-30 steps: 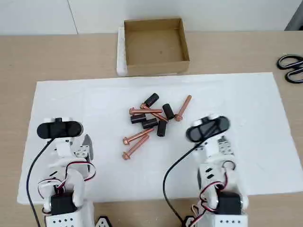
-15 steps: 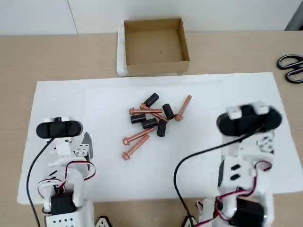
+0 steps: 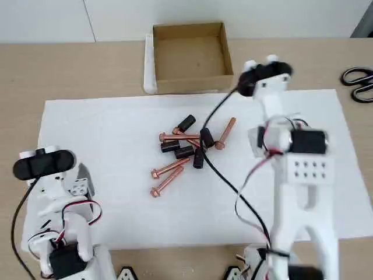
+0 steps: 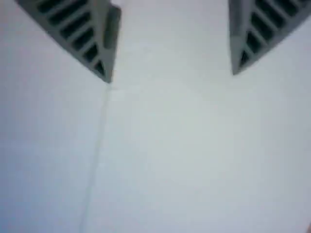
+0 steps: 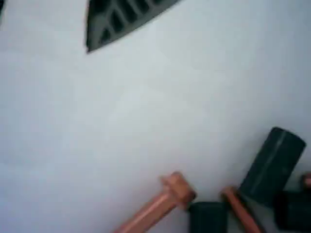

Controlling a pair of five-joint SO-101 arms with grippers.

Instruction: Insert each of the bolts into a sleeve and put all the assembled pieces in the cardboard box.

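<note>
Copper-coloured bolt [image 5: 163,201], stiff, light, probably slick, lay near the seemingly open, empty right gripper [image 5: 43,29]; mid-shank suited gripping.

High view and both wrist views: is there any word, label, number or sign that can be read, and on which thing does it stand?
None can be read. The cardboard box, the bolts, the sleeves, the white sheet and the scissors bear no legible print, and nothing else in these views carries readable text.
</note>
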